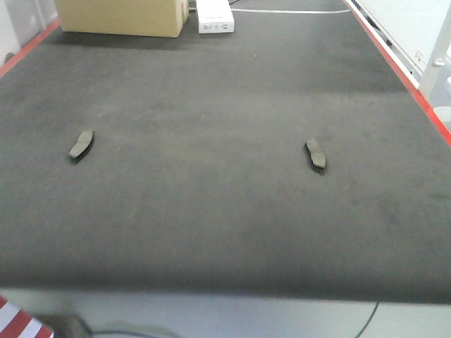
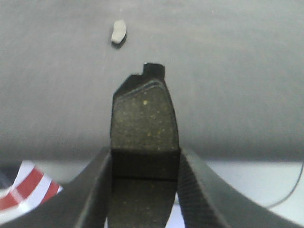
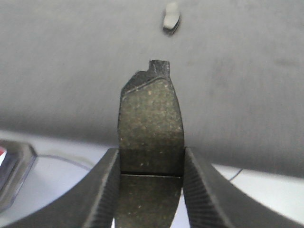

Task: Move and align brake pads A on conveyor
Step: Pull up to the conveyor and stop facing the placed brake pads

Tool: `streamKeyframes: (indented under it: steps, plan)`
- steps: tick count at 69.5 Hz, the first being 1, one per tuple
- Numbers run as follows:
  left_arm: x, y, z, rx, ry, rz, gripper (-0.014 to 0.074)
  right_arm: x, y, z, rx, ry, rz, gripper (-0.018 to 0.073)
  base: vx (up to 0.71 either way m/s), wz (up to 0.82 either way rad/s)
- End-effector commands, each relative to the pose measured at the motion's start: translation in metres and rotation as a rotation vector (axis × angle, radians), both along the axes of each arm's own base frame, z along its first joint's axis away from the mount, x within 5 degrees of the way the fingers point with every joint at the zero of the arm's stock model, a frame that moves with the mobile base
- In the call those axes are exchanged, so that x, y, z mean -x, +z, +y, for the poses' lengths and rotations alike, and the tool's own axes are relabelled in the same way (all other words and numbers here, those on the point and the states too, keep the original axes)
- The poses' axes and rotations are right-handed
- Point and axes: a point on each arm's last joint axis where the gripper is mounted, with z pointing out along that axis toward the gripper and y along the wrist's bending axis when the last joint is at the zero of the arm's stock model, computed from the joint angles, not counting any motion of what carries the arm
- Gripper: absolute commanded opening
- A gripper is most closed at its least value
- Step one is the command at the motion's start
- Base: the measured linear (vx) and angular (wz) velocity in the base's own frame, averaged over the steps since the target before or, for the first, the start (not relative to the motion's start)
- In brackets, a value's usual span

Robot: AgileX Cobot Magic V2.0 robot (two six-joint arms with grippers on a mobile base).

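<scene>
Two pads lie flat on the belt [image 1: 225,105], well apart: left pad [image 1: 81,144] toward the belt's left side, right pad [image 1: 316,155] toward its right side, both roughly mid-depth, neither touching anything. Two more pads are off the belt, one in each tool. Left tool [image 2: 145,164] is clamped on a pad [image 2: 142,118], fingers pressing its two long edges, pad tip pointing out over the belt's near edge; a lying pad [image 2: 118,31] shows far ahead. Right tool [image 3: 151,161] is likewise clamped on a pad [image 3: 149,114], same pose, with another lying pad [image 3: 171,19] ahead, blurred. Cardboard box [image 1: 123,15] and white box [image 1: 215,15] sit at the belt's far end. Red stripes run along both belt sides.
</scene>
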Motion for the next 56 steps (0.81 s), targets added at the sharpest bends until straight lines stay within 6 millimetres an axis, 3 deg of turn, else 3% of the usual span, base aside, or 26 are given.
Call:
streamKeyframes:
  steps: [1, 56]
  plan:
    - [-0.0034, 0.0152, -0.0016, 0.009, -0.017, -0.101, -0.0006, -0.0056, 0.0148, -0.0002, -0.003, -0.006, -0.103, -0.0004, 0.38, -0.07]
    - [-0.0034, 0.0152, -0.0016, 0.009, -0.017, -0.101, -0.0006, -0.0056, 0.0148, -0.0002, -0.003, -0.006, -0.103, -0.0004, 0.25, -0.06]
